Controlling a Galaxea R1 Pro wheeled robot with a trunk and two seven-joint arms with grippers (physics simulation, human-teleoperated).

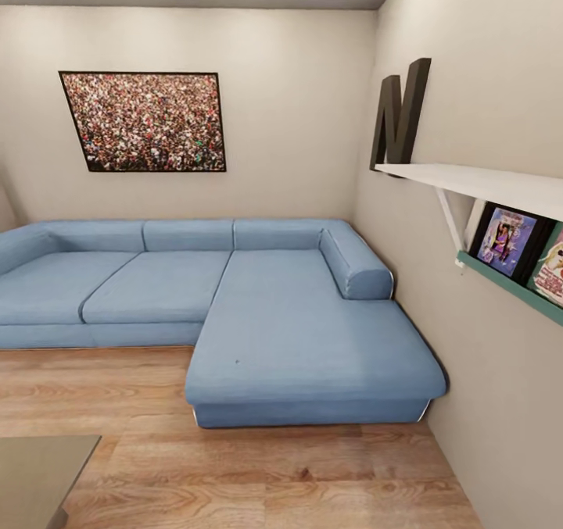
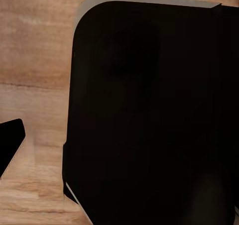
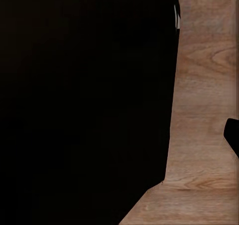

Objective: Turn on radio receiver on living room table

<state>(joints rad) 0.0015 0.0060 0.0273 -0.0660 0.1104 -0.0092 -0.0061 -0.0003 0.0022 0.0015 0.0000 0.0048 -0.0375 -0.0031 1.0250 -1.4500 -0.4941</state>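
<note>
Head view: light blue sofa (image 1: 258,310) ahead, table (image 1: 35,466) corner lower left, wood plank floor (image 1: 274,474); end effector states impossible to tell.

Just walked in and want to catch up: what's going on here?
Nothing is being handled yet. The head view looks across a living room: a light blue corner sofa on the wood plank floor, a framed picture on the wall, a white shelf at the right. A corner of the grey table shows at the lower left. Both wrist views show dark robot bodywork over the floor.
</note>
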